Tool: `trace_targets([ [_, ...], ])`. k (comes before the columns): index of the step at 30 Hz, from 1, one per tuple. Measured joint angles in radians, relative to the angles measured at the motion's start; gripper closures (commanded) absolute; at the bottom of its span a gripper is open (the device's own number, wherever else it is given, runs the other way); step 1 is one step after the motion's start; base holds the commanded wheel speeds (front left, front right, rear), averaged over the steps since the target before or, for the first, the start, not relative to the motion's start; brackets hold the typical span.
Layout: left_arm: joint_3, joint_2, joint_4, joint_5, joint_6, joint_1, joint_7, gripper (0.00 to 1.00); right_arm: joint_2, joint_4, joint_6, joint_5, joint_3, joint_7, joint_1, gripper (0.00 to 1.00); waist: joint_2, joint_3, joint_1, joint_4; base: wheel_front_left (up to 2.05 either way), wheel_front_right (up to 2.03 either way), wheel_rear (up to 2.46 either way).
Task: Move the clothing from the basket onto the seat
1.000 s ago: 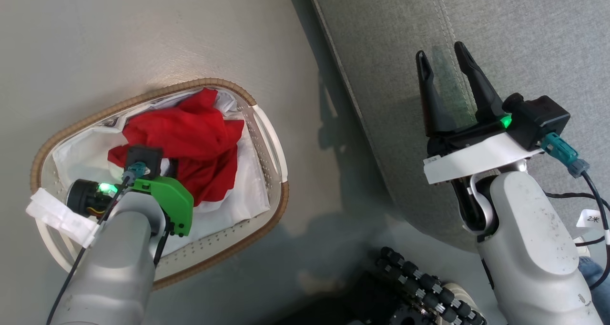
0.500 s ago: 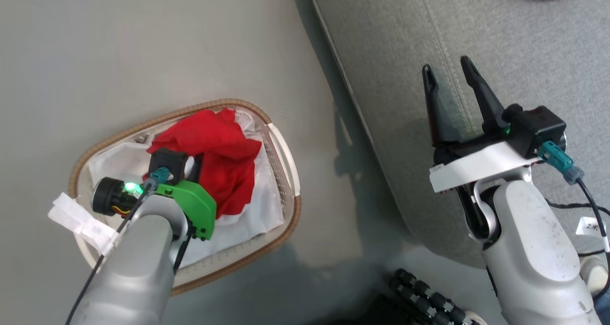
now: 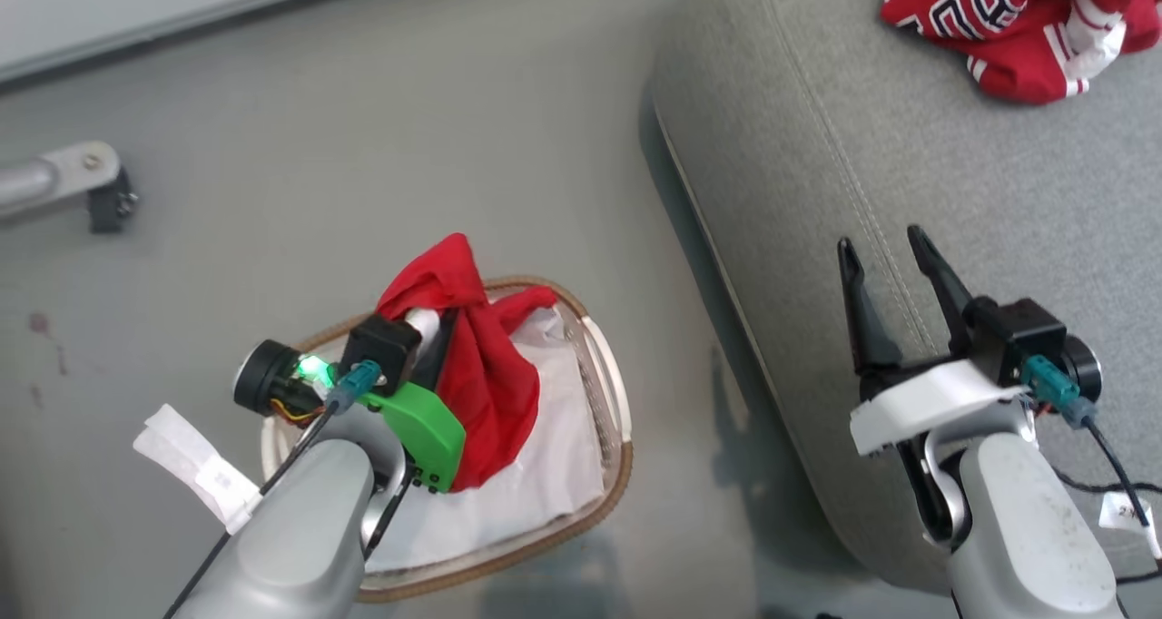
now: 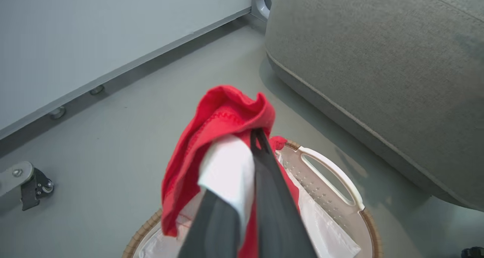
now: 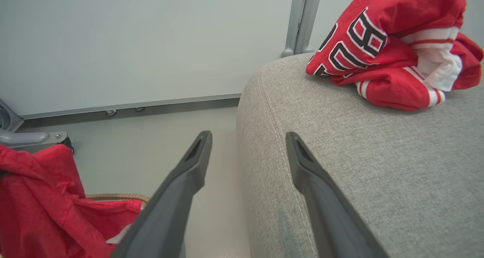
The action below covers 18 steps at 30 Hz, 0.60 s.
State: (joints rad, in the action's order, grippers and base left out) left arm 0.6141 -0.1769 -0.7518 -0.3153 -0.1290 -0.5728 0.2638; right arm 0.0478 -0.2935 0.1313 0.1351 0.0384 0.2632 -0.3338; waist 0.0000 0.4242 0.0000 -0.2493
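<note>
My left gripper (image 3: 434, 321) (image 4: 252, 137) is shut on the plain red garment with white trim (image 3: 481, 374) (image 4: 223, 118) (image 5: 41, 197), which hangs lifted above the basket (image 3: 614, 419) (image 4: 332, 171). The basket's white liner (image 3: 554, 474) lies inside it. A red jersey with black-and-white lettering (image 3: 1008, 20) (image 5: 382, 50) lies on the grey seat (image 3: 908, 147) (image 5: 359, 167) (image 4: 378, 61) at the far right. Over the seat's front edge my right gripper (image 3: 882, 243) (image 5: 247, 137) stands open with nothing between its fingers.
The basket stands on grey floor (image 3: 363, 147) left of the seat. A grey metal leg with a caster (image 3: 82, 179) (image 4: 22, 182) is at the far left, and a pale wall panel (image 4: 113, 31) (image 5: 151, 42) runs behind.
My left gripper closed on the red garment and raised it out of the basket. The head camera tilted up, bringing the jersey on the seat into view. The right gripper stays open.
</note>
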Motion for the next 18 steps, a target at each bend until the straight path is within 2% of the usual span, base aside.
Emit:
trace_targets([
  [9, 0.058, -0.032, 0.15, 0.003, 0.0, 0.002, 0.0, 1.0, 0.0, -0.021, 0.0, -0.028, -0.018, 0.0, 0.085, 0.0, 0.0, -0.176, 0.0, 0.068, 0.0, 0.0, 0.0],
  [18, 0.088, -0.066, 0.235, -0.008, 0.0, -0.114, 0.0, 1.0, 0.0, -0.022, 0.0, -0.04, -0.003, 0.0, 0.105, 0.0, 0.0, -0.321, -0.0001, 0.124, 0.0, 0.0, 0.0],
])
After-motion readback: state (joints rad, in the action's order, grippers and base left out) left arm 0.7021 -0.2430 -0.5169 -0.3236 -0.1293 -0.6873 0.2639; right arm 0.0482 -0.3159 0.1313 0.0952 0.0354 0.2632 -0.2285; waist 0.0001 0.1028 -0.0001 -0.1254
